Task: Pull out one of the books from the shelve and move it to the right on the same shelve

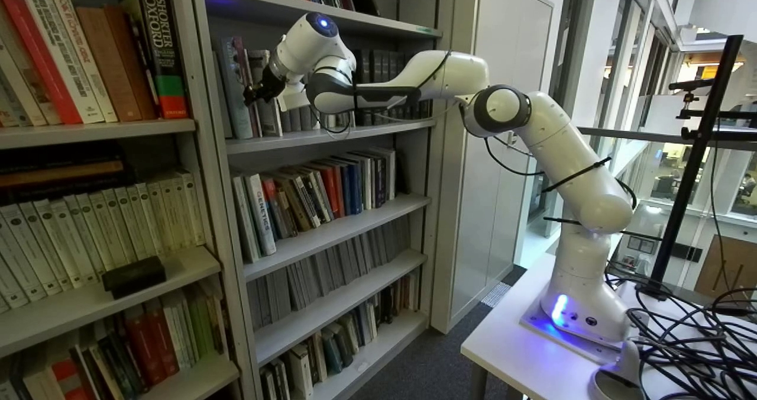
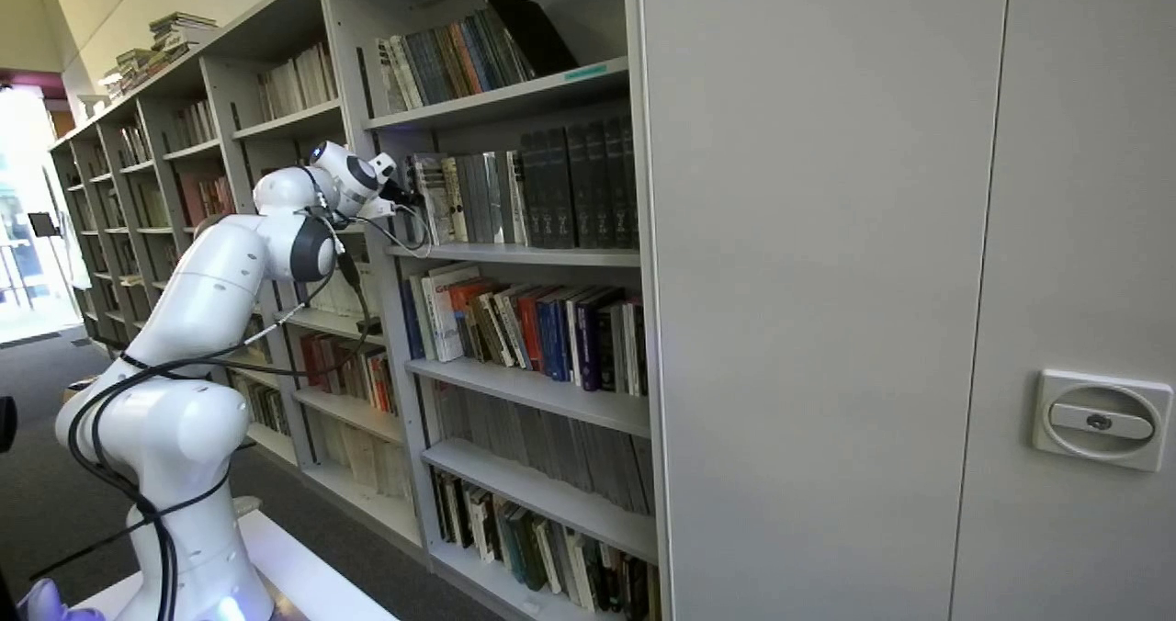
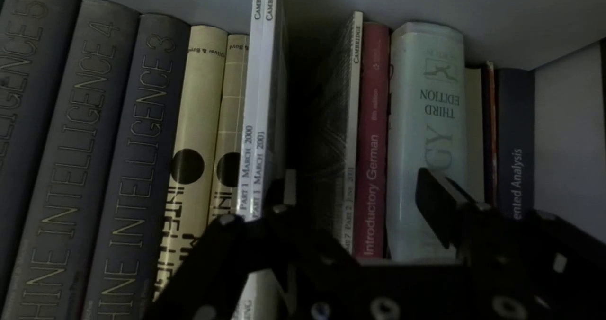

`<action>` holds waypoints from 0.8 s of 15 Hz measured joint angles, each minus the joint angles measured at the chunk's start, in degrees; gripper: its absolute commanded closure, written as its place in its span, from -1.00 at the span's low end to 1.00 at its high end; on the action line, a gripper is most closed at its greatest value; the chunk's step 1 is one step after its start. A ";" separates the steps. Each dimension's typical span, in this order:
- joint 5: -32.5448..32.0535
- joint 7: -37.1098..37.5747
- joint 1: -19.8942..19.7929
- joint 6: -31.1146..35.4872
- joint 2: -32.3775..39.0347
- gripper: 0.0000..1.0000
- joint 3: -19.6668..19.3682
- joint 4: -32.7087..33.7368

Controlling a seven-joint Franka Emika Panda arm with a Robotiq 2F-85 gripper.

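Where the gripper (image 3: 357,185) hangs: before upright books (image 2: 560,189), jaws spread apart.
Shelve (image 1: 266,144): four o'clock from the gripper, in an exterior view.
White slim volumes (image 3: 260,97): between ten and eleven o'clock from the gripper in the wrist view, standing forward of their neighbours.
Red Introductory German (image 3: 372,145): twelve o'clock.

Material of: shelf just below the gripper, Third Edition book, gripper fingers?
Shelf: probably painted metal, low sheen; even grey coat, thin straight front edge.
Third Edition book: likely paper jacket, perhaps laminated; printed lettering, soft highlight down the spine.
Fingers: dull black, light catching an edge; metal, plastic or rubber, too dark to tell.
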 measured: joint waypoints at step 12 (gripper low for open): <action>-1.26 -0.02 0.09 0.00 0.00 -0.92 -1.77 1.67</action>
